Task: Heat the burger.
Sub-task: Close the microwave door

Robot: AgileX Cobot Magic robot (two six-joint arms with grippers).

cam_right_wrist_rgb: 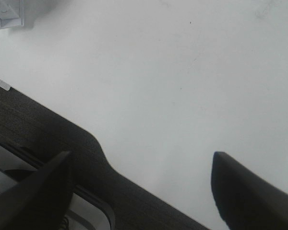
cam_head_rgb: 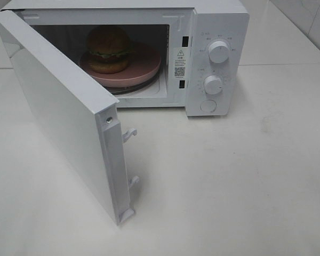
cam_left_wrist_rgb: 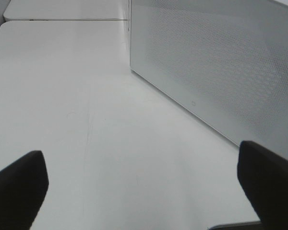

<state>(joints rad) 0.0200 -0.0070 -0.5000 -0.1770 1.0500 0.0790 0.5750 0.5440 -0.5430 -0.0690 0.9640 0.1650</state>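
Left gripper (cam_left_wrist_rgb: 139, 160) stands empty, jaws wide, facing the outer face of the open door (cam_left_wrist_rgb: 221, 72); right gripper (cam_right_wrist_rgb: 141, 158) is likewise spread and empty (over the table (cam_right_wrist_rgb: 182, 72)). Burger (cam_head_rgb: 109, 49) sits on its plate (cam_head_rgb: 146, 66) inside the microwave (cam_head_rgb: 216, 21), at 11 o'clock in the high view. The door runs 11-to-5; left arm judged nearer.

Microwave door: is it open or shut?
Open. The microwave door stands angled far out, so the burger on its pink plate shows inside the microwave.
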